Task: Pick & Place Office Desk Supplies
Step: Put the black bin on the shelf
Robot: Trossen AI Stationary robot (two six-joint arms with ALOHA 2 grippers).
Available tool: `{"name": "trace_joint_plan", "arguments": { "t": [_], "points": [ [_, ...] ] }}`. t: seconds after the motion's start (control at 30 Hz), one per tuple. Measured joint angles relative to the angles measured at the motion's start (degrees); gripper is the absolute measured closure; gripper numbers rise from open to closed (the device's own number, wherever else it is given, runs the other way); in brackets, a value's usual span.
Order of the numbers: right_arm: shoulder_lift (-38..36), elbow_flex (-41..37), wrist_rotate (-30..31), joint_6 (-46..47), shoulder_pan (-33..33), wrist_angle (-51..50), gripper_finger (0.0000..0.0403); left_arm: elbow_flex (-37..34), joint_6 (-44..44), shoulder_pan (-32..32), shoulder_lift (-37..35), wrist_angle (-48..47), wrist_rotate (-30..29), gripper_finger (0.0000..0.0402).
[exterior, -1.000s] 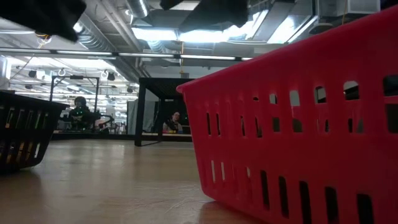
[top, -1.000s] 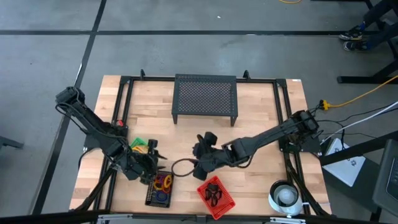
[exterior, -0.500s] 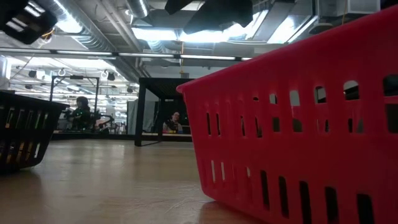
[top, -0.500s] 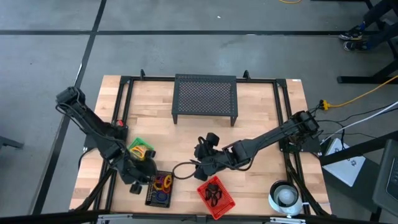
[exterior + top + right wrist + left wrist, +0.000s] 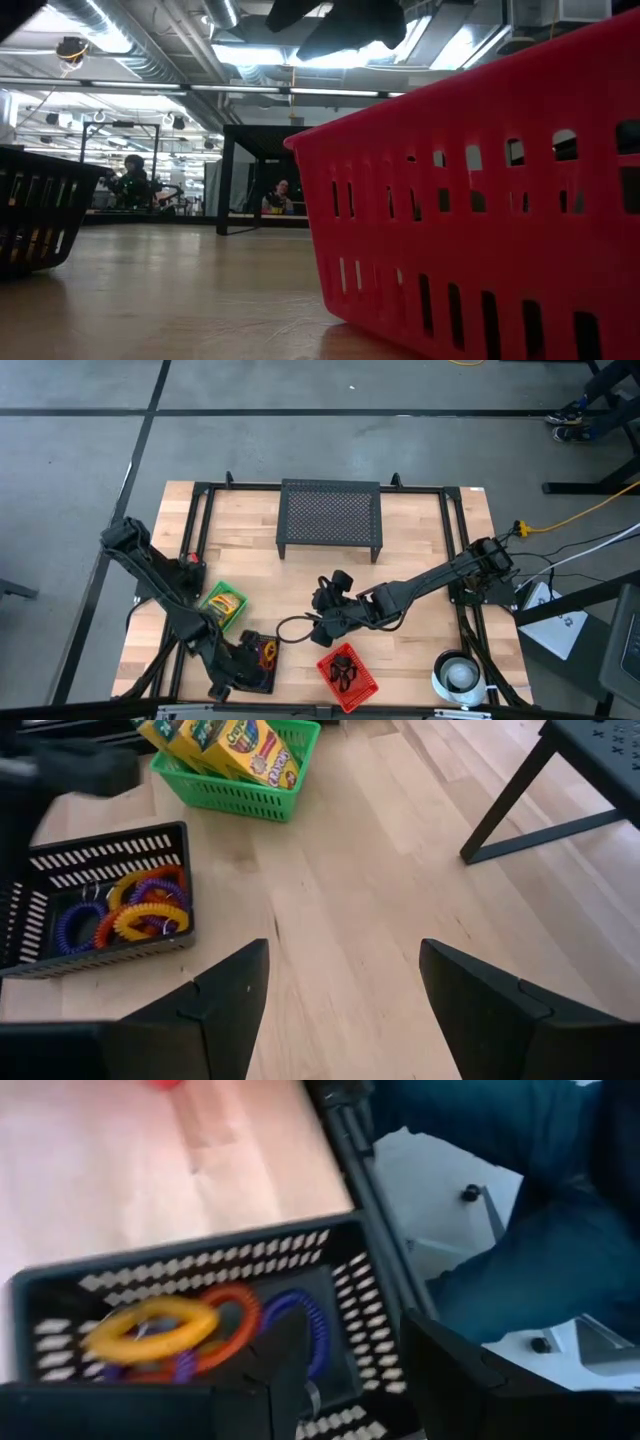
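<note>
A: My left gripper (image 5: 345, 1370), spread and empty, hangs over the black basket (image 5: 255, 670) at the table's seven o'clock; the rings (image 5: 215, 1325) lie inside.

B: Descend carelessly and I'll snag its wall. My right gripper (image 5: 340, 995) waits spread, mid-table.

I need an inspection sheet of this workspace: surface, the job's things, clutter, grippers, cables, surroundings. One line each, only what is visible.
Surface: wooden table, bare boards between the items.
Job's things: crayon boxes in a green basket; coiled rings (yellow, orange, purple) in a black basket; black clips in a red basket.
Clutter: black mesh stand at the far edge; white roll at the near right corner.
Grippers: left gripper over the black basket, holding nothing visible; right gripper open, empty, above mid-table.
Cables: dark cable loop hanging from the right arm; yellow cable on the floor.
Surroundings: grey floor; a person seated far behind, low view.
</note>
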Motion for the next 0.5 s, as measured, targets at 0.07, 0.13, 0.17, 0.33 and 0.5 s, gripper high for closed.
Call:
{"name": "trace_joint_plan", "arguments": {
  "t": [0.07,0.13,0.17,0.33,0.5],
  "points": [
    [0.00,0.00,0.00,0.00,-0.02,0.02,0.0143,2.14,-0.21,-0.47,1.68,-0.14,0.43,0.0247],
    [0.00,0.00,-0.08,0.10,0.01,0.02,0.0143,4.87,-0.64,-0.81,3.42,-0.65,0.52,0.0247],
    [0.00,0.00,-0.34,0.18,0.03,0.02,0.0143,6.36,-0.65,-0.97,4.44,-1.12,0.47,0.0247],
    [0.00,0.00,0.93,1.78,0.03,-0.30,0.0143,13.55,-2.33,-1.09,11.31,-9.22,0.43,0.0247],
    [0.00,0.00,3.63,3.45,0.01,-0.81,0.0143,18.72,-3.91,-1.07,16.96,-14.05,1.52,0.0247]
  ]
}}
